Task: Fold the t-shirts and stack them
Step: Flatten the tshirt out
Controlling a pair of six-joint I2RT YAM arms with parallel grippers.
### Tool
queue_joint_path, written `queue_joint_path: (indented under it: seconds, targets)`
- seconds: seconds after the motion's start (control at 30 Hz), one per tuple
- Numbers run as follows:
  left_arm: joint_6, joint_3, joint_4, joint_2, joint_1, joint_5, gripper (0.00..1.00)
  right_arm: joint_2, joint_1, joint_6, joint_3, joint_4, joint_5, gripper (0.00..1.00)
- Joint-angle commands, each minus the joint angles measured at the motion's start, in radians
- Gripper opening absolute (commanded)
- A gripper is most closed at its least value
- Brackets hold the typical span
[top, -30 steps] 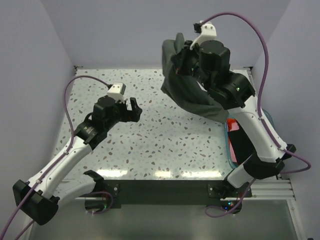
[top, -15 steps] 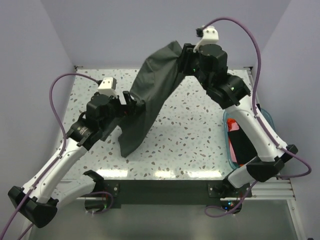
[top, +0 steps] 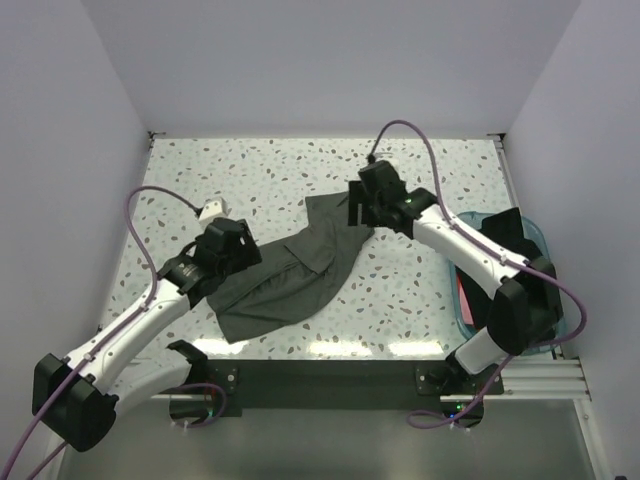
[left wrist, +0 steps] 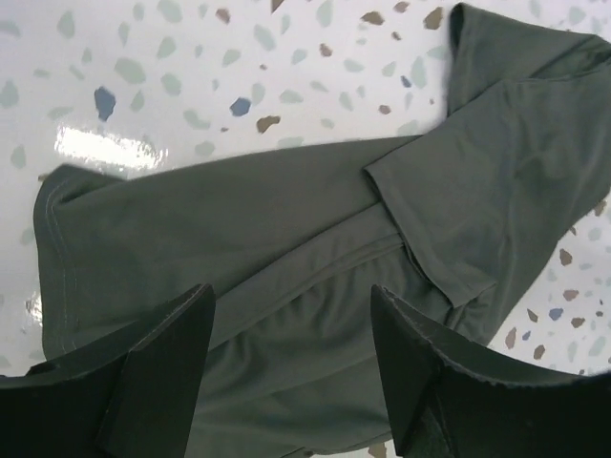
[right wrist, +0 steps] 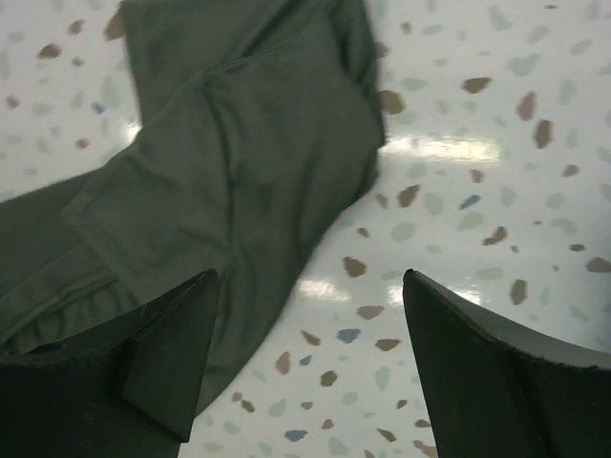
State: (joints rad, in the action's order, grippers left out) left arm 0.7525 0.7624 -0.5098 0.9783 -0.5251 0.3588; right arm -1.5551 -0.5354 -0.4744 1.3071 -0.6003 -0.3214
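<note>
One dark grey-green t-shirt (top: 295, 272) lies crumpled in a long diagonal strip on the speckled table (top: 250, 180). In the left wrist view it (left wrist: 286, 219) fills the space under my left gripper (left wrist: 291, 296), whose jaws stand apart above the cloth. My left gripper (top: 238, 252) hovers over the shirt's lower left part. My right gripper (top: 360, 207) is low at the shirt's upper right end, open. It (right wrist: 310, 277) is mostly over bare table, with the shirt (right wrist: 239, 143) under its left finger. Red-orange (top: 463, 285) and black (top: 503, 226) t-shirts lie in the tub.
A translucent teal tub (top: 541, 238) stands at the table's right edge, partly behind my right arm. White walls close in the back and both sides. Bare speckled table lies behind the shirt and to its right.
The right gripper held the grey-green shirt high in the air; it has come down, opened and let go. The shirt now lies on the table. My left gripper moved over it.
</note>
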Motion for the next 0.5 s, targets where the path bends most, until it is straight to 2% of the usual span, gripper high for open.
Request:
queue_joint_path:
  seconds: [0.0,0.1,0.2,0.47]
  targets:
    - [0.189,-0.063,-0.073,-0.012,-0.001,0.063,0.7,-0.031,-0.151,0.003,0.046,0.077,0.008,0.81]
    - [0.275,-0.121,-0.099,0.002,0.0,0.1,0.65,-0.141,-0.274,0.026,0.098,0.099,-0.024,0.8]
    - [0.324,-0.141,-0.105,0.014,0.002,0.131,0.63,-0.262,-0.343,0.049,0.148,0.141,-0.019,0.79]
    - [0.338,-0.159,-0.062,0.071,0.092,0.132,0.61,-0.583,-0.367,0.051,0.466,0.128,0.027,0.7]
